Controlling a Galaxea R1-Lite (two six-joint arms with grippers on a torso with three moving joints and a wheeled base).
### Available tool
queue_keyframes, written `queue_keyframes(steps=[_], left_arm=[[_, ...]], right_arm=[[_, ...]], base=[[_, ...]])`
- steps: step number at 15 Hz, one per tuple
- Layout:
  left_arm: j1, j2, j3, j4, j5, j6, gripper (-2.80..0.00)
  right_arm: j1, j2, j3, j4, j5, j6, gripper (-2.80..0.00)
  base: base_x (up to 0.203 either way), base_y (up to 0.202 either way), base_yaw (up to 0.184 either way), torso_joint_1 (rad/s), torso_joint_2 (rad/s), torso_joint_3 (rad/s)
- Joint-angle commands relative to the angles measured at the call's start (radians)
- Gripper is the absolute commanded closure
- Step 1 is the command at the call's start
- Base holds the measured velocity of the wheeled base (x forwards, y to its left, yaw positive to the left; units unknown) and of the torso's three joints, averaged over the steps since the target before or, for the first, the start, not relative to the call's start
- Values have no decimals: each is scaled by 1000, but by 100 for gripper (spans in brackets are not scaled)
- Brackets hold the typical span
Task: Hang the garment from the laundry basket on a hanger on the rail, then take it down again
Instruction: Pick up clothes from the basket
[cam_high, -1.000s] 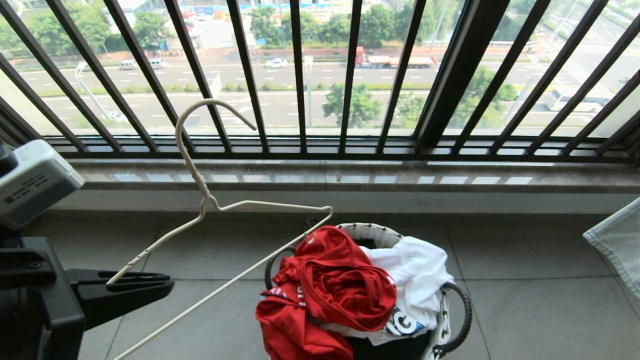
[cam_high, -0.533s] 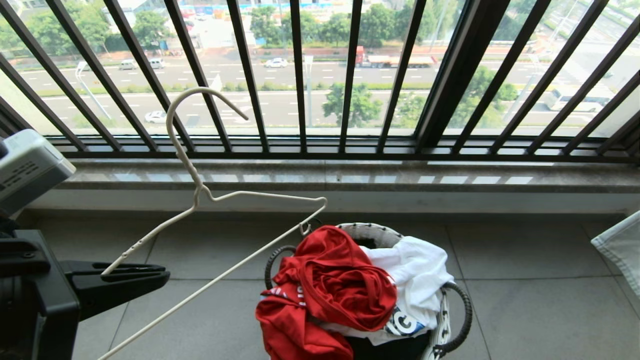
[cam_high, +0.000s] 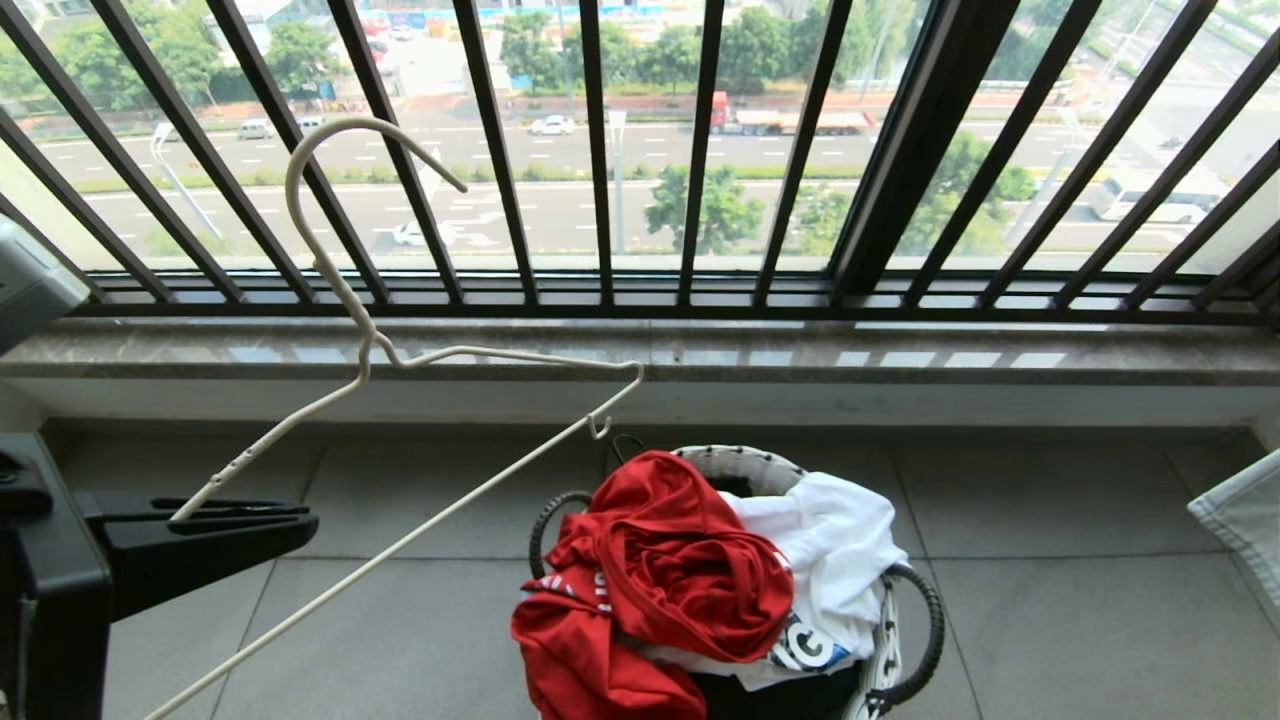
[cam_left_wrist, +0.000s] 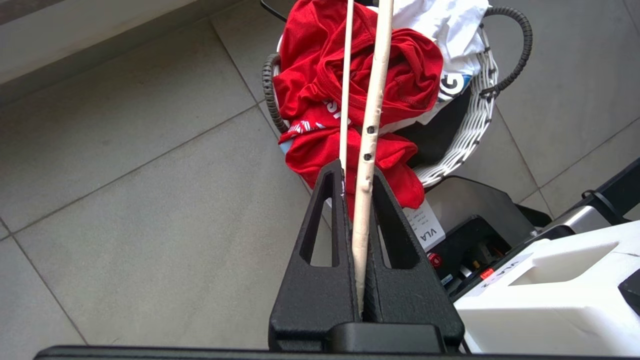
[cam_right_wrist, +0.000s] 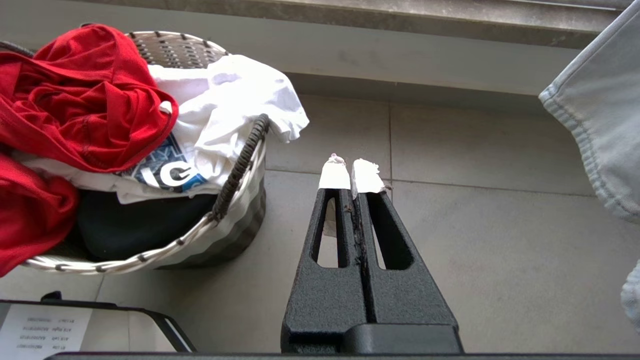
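The red garment lies crumpled on top of the white laundry basket, spilling over its near side. My left gripper is at the far left, level with the basket top and shut on one arm of the cream wire hanger. The hanger's hook points up in front of the window bars, and its far end hangs just above the basket. In the left wrist view the gripper clamps the hanger with the garment and basket beyond. My right gripper is shut and empty over the floor beside the basket. The rail is out of view.
A white T-shirt with a blue graphic shares the basket. A dark barred window railing and stone sill run behind it. A pale garment hangs at the right edge. My own base sits close to the basket.
My left gripper has lifted the hanger up and to the left. The hook now stands higher against the bars, and the hanger's far end has risen off the basket. The garment has not moved.
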Motion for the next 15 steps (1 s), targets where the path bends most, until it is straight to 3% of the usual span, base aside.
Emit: queue_keyframes(steps=[1, 5, 10, 15], left_arm=[[0, -10, -14, 3, 4, -5, 0], [0, -12, -14, 4, 4, -4, 0], [0, -13, -19, 4, 6, -2, 0], [1, -19, -34, 4, 10, -2, 0]], right_arm=[[1, 94, -80, -7, 0, 1, 0], [1, 383, -241, -8, 28, 14, 0], [8, 819, -403, -10, 178, 61, 0], [148, 1330, -536, -39, 269, 182, 0]], base=[[0, 0, 0, 0, 0, 0], [0, 0, 0, 0, 0, 0], [0, 0, 0, 0, 0, 0], [0, 0, 0, 0, 0, 0]])
